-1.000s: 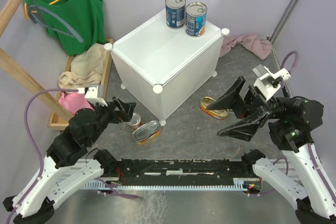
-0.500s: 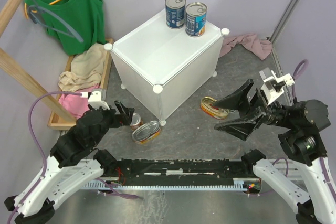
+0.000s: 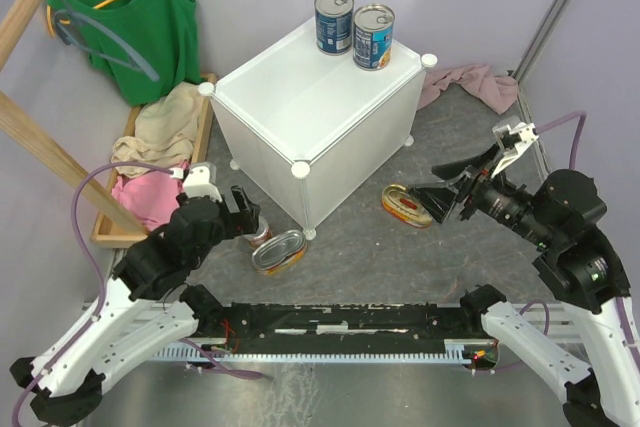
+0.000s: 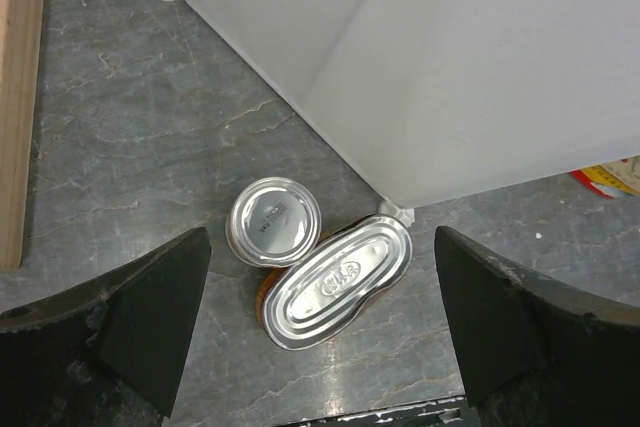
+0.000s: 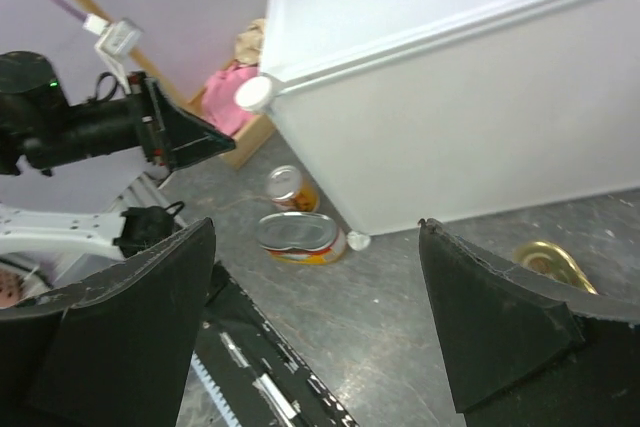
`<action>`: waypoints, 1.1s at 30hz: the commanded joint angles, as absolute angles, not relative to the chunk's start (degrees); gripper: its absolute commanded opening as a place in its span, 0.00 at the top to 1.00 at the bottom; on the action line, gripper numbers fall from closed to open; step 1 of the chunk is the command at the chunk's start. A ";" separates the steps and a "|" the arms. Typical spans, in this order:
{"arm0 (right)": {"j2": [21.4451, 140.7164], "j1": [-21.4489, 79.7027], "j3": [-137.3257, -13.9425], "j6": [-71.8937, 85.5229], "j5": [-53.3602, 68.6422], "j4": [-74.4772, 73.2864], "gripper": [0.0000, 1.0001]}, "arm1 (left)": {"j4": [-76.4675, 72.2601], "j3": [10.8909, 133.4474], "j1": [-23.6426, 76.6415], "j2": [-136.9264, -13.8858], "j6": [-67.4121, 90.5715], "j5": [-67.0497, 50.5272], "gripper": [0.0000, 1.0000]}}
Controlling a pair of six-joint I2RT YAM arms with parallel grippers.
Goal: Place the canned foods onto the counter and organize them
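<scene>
Two cans [image 3: 352, 23] already top the cabinet [image 3: 300, 97]. Left pincer [image 4: 322, 322], jaws apart and empty, has come down toward a round can [image 4: 275, 221] and oval tin [image 4: 338, 280], poised to grab; right pincer [image 5: 315, 322], also apart, holds nothing.

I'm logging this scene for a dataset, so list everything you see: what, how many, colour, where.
tall cans: 2, blue labels, far corner of the cabinet top
small round can: 1, silvery lid, on the table by the cabinet's near corner
oval tins: 2, red-yellow, one against the round can, one right of the cabinet
cabinet: 1, white, centre
tank top: 1, green, hanging far left
cloths: 3, beige and pink left, mauve far right
wooden rack: 1, left
left gripper: open, over the round can
right gripper: open, by the right tin
</scene>
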State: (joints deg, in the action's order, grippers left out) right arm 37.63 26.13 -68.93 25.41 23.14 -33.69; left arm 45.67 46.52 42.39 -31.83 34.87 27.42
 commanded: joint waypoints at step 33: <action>44.52 26.11 -61.85 19.74 -16.04 -44.46 0.09 | 40.91 38.22 42.32 -52.57 53.78 34.48 0.01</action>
